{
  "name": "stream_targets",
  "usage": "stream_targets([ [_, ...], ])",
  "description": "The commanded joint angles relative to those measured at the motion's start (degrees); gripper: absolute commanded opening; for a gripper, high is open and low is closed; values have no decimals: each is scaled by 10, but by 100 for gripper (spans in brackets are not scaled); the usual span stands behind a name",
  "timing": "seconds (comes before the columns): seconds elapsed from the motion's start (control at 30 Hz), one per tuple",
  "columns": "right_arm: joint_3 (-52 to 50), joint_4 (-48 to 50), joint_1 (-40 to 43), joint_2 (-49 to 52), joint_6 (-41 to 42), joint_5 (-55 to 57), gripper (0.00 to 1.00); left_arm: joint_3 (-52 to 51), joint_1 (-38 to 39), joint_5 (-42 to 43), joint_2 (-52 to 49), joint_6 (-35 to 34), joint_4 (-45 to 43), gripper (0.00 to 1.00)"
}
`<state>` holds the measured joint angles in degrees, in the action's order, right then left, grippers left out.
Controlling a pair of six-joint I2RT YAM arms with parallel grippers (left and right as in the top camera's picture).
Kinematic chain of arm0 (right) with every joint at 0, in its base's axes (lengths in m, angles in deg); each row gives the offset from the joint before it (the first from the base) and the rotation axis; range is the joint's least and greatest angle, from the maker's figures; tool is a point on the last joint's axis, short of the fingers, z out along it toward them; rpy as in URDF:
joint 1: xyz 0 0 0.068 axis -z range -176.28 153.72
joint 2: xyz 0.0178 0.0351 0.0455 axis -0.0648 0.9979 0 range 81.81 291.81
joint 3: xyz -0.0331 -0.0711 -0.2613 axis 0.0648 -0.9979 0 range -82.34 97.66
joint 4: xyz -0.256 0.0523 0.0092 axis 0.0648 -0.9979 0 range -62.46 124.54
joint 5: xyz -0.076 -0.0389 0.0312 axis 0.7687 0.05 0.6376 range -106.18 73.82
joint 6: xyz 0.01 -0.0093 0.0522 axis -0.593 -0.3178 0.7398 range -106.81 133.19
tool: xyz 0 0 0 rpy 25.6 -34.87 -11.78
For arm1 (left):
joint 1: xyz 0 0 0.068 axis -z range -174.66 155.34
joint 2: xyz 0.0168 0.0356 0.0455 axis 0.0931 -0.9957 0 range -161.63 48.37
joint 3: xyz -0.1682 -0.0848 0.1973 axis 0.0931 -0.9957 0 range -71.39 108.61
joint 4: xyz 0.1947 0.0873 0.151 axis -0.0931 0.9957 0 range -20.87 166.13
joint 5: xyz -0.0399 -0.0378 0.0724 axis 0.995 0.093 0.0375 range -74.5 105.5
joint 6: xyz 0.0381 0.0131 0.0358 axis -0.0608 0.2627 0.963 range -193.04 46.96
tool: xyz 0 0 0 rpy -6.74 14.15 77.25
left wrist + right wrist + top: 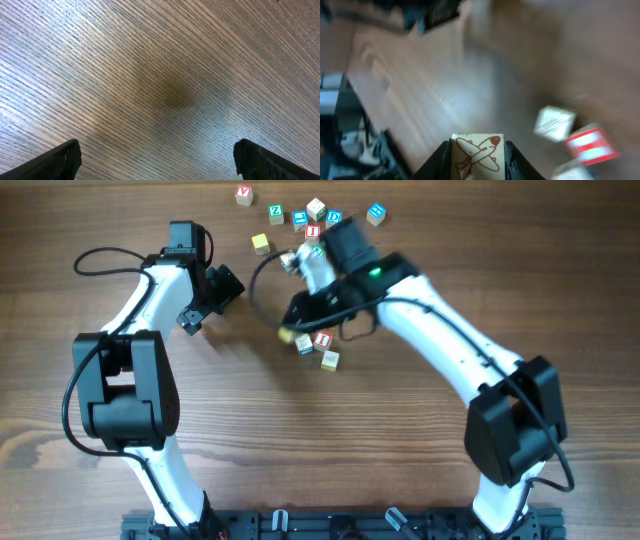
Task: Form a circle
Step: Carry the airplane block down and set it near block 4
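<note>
My right claw [477, 160] is pinching a cream airplane cube [476, 150] by its sides, with the red plane drawing facing the wrist camera. From overhead, the circle [318, 348] is only a tight clump of cubes near the middle of the tabletop [150, 60]. It sits partly under the right arm and has a red-faced cube [322, 338] in it. The loose cubes [312, 215] lie scattered at the far edge. My left claw [157, 159] hangs spread wide over the wood, well left of the clump.
</note>
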<state>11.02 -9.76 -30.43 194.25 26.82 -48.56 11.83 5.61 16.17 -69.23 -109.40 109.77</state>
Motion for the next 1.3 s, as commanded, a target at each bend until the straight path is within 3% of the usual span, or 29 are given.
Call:
stream_targets([
  [0.0,-1,-36,-52,1,63,92,15,6,2,-7,-5,-1,-1,100],
  [0.33,-28,-38,-170,25,252,377,16,6,2,-7,-5,-1,-1,100],
  [0.47,-77,40,-182,25,312,388,8,6,2,-7,-5,-1,-1,100],
  [0.7,-177,193,-185,25,318,429,8,6,2,-7,-5,-1,-1,100],
  [0.93,-191,198,-189,25,320,424,10,6,2,-7,-5,-1,-1,100],
  [1.27,-191,201,-189,25,317,401,38,6,2,-7,-5,-1,-1,100],
])
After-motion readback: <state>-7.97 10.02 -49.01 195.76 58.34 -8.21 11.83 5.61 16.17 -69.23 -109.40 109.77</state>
